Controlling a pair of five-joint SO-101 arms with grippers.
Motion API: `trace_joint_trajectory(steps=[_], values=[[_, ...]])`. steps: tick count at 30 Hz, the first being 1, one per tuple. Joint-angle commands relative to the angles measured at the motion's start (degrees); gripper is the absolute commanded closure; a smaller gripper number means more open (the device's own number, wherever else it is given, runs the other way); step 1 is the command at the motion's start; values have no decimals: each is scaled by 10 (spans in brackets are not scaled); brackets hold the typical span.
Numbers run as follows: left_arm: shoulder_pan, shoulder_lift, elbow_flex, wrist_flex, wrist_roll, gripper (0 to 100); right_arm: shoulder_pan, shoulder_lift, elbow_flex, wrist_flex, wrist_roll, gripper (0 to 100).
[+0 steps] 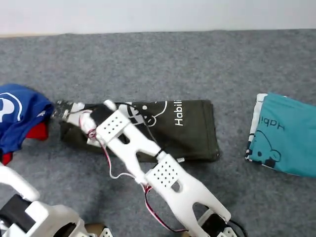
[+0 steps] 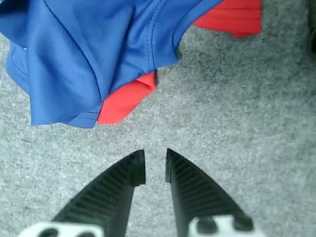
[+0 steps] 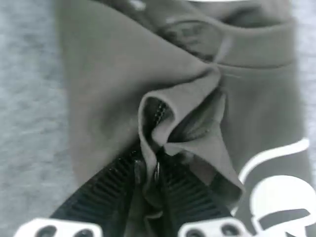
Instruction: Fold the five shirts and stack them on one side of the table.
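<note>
**Plainly, the right jaws hold one end of the olive shirt, and its length runs away from them**

Seen from above, the dark olive-green cotton shirt with white print (image 1: 190, 132) lies flat in the middle of the grey felt-covered table (image 1: 148, 59). Its long axis runs side to side across the table. One short end points toward the crumpled blue jersey shirt (image 1: 17, 116). The other points toward the folded teal shirt (image 1: 286, 140), which lies well apart at the opposite side.

The right gripper (image 3: 149, 167) sits at the end nearest the blue shirt. Its jaws are closed tight on a raised ridge of olive cloth that stands up between the two black fingers. Nearly all of the garment therefore lies beyond the fingertips, stretched along that long axis toward the teal shirt. Only the pinched hem is off the table.

My judgement is that the coming move turns on this line. Carrying the gripped end along the shirt's length would lay it over the far end. A pull across the axis would only skew it.

The left gripper (image 2: 154, 165) hovers over bare felt with its jaws parted by a narrow slit and holding nothing. The blue shirt and the red shirt (image 2: 126, 98) tucked beneath it lie just ahead of its tips, not touching them. It faces that heap, so the right arm is the one placed to handle the olive shirt.
</note>
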Motion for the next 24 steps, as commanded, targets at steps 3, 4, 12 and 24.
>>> trace_joint_trajectory(steps=[3, 4, 12, 24], values=[[4, -4, -2, -9, 1, 920, -26, -15, -8, 26, -3, 988], [4, -4, -2, -9, 0, 920, -19, -18, -9, 23, -2, 987], [4, -3, -2, -11, -2, 920, 33, -23, -40, 10, -5, 902], [13, -3, -2, -21, -2, 920, 76, -18, -88, 3, -29, 829]])
